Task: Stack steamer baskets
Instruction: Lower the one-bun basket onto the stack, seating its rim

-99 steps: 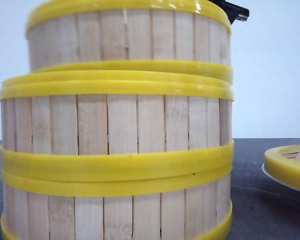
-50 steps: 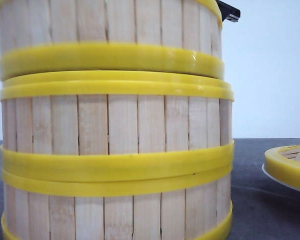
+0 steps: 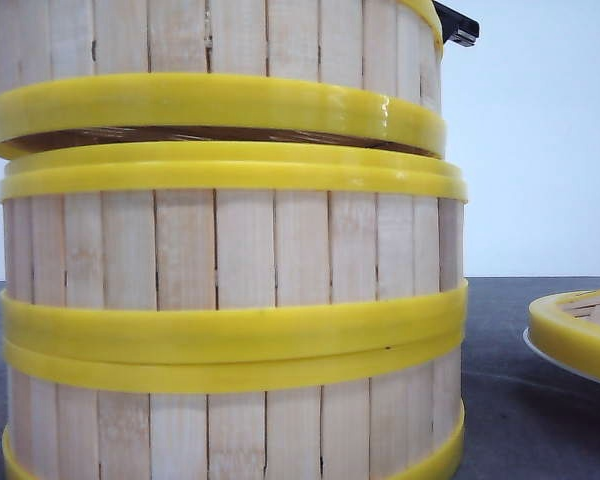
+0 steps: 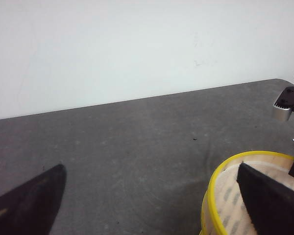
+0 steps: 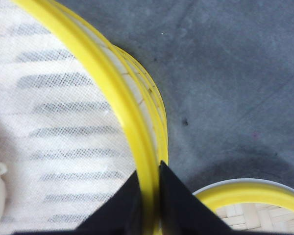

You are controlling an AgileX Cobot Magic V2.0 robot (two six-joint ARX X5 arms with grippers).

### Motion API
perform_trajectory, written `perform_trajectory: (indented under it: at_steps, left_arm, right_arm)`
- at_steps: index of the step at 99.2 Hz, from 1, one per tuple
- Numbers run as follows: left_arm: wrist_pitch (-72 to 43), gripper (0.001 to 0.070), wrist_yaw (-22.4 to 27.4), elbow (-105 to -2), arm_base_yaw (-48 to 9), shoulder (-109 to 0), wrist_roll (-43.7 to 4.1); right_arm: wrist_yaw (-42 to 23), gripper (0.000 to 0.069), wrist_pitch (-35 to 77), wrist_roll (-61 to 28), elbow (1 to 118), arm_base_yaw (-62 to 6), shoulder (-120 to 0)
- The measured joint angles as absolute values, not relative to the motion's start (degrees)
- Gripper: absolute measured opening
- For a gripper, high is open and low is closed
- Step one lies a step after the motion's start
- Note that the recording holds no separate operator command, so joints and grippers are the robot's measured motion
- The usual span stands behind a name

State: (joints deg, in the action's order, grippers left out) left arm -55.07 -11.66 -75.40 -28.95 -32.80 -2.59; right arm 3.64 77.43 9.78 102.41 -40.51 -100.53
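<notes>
The round steamer baskets of pale vertical wooden slats (image 3: 230,250) are showing thick yellow rim bands. A white mesh liner with grey stripes (image 5: 59,132) is lying inside the top one. The dark grey table (image 4: 137,147) is looking faintly speckled. The black gripper fingers (image 5: 176,205) are looking plain.

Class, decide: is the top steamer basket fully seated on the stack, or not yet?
Not yet. In the front view a dark gap shows under the top steamer basket, wider on the left, so it sits tilted above the stack. The right gripper pinches its rim.
</notes>
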Motion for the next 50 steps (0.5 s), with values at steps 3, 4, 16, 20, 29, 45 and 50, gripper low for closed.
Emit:
perform_trajectory:
  at_steps: [3,4,16,20,29,45,50]
  left_arm:
    - [-55.07,0.0693,-11.66,-75.4,-28.95,-32.8,-2.59]
    - [-55.07,0.0693,-11.66,-75.4,-28.95,-32.8,-2.59]
    - [-55.07,0.0693,-11.66,-75.4,-28.95,-32.8,-2.57]
    - [-55.07,0.0693,-11.66,-75.4,-28.95,-32.8,-2.59]
    - [-55.07,0.0693,-11.66,-75.4,-28.95,-32.8,-2.57]
    - [-55.05,0.0693,-11.66,-75.4,-28.95,-32.8,-2.57]
    - [-55.05,0.0693,-11.66,-75.4,-28.95,-32.8,-2.57]
  right_arm:
    - [3.64,0.0019,77.43,9.72,102.41,-40.51,-100.53]
    - [3.64,0.0019,77.43,9.69,102.41,-40.49,-100.53]
    - [3.64,0.0019,77.43,9.26,102.41,-40.49,-100.53]
    - [3.64,0.0019,77.43,9.19,102.41,-40.49,-100.53]
    - [3.64,0.0019,77.43,9.19,102.41,-40.49,-100.53]
    - [3.66,0.0019,77.43,8.91,102.39,-40.49,-100.09]
    - [3.7,0.0019,77.43,8.78,102.39,-40.49,-99.96]
